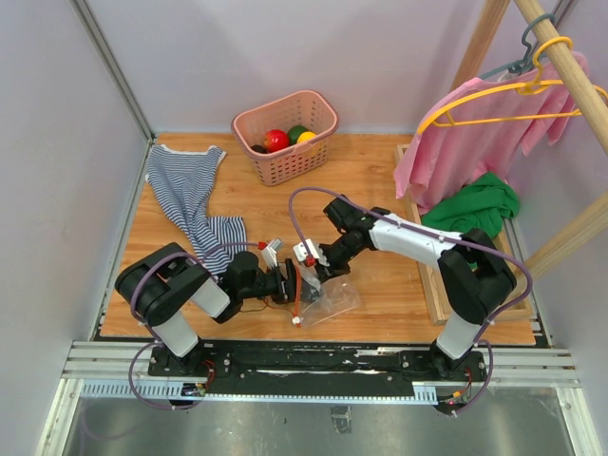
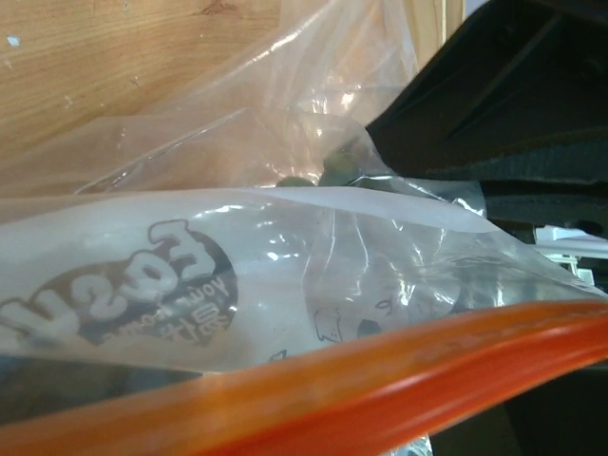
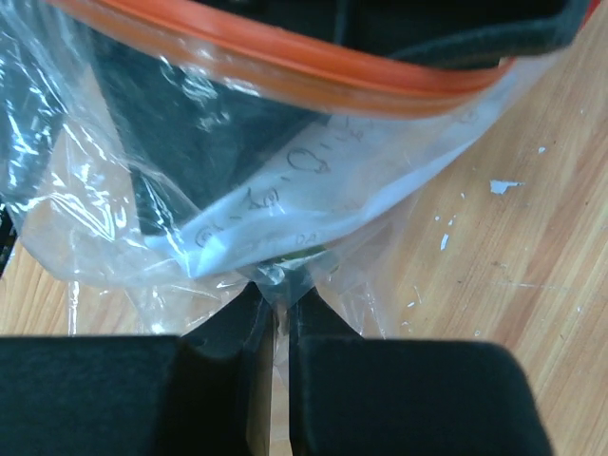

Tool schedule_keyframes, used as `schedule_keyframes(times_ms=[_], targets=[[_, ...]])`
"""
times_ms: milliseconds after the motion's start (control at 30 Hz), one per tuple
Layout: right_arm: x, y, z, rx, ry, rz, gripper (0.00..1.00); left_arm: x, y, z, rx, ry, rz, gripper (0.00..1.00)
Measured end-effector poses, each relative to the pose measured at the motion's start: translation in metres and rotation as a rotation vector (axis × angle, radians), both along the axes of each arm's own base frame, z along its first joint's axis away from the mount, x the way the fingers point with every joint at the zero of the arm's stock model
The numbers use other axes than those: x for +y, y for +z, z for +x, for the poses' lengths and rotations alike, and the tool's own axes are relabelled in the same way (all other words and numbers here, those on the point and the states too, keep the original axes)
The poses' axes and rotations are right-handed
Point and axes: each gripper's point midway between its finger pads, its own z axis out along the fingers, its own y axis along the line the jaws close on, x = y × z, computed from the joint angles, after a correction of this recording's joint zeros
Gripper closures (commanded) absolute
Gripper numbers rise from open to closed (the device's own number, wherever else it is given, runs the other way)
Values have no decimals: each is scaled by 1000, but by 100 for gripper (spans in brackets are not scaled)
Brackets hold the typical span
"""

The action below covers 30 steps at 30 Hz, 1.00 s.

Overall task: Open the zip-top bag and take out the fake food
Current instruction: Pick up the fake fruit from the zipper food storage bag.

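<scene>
Presently clamped tight on thin zip-top bag (image 3: 237,214) film with right tool (image 3: 275,293); may slip or tear if yanked; left tool is spread wide.

Lower centre is occupied by the zip-top bag (image 1: 331,296). Bare surface (image 1: 380,171) is left open between it and the pink basket (image 1: 285,138). Left side is obstructed by striped cloth (image 1: 190,199); right side by wooden rack (image 1: 575,71) and hanging garments (image 1: 456,152).
</scene>
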Motion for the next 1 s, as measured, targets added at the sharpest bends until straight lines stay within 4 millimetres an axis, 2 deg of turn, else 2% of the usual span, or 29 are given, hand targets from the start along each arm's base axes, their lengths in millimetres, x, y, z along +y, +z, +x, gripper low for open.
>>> schedule_keyframes(times_ms=[100,200,300,367,467,633,733,867,1000], targets=[[3,5,-4,9,15,5,97,-1,1,2,-2,11,-14,33],[5,11,-7,18,33,10,89,-1,1,4,-10,24,-20,41],[5,13,-10,28,47,18,81,1,3,3,-25,35,-27,58],[4,14,-11,31,55,24,72,4,4,1,-41,41,-28,62],[1,21,-9,7,62,38,51,10,5,-3,-71,41,-16,62],[-9,46,-10,-88,92,120,17,15,3,-9,-134,3,25,58],[-14,54,-22,-135,138,194,15,18,4,-13,-177,-35,52,54],[-12,37,-33,-133,171,200,20,18,4,-18,-218,-91,75,48],[1,23,-35,-137,179,193,24,13,5,-17,-236,-130,82,38]])
